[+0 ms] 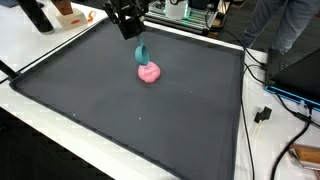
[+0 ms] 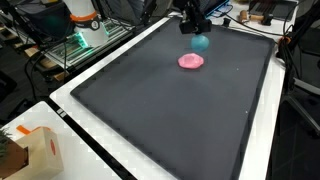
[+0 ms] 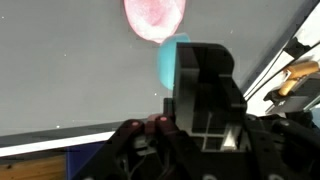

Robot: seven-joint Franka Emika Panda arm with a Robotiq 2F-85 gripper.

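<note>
Hand (image 1: 137,38) over far part of black mat (image 1: 120,110) on tabletop (image 1: 40,55), closed on teal cup (image 1: 142,52), cup tilted. Pink object (image 1: 148,72) on mat just near side of cup. Wrist view: cup (image 3: 170,60) beside finger (image 3: 205,90).

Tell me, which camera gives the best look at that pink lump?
An exterior view: the pink lump lies whole and unblocked on the dark mat. In an exterior view the lump looks flatter. The wrist view shows the lump large, but the frame's top cuts it off.
</note>
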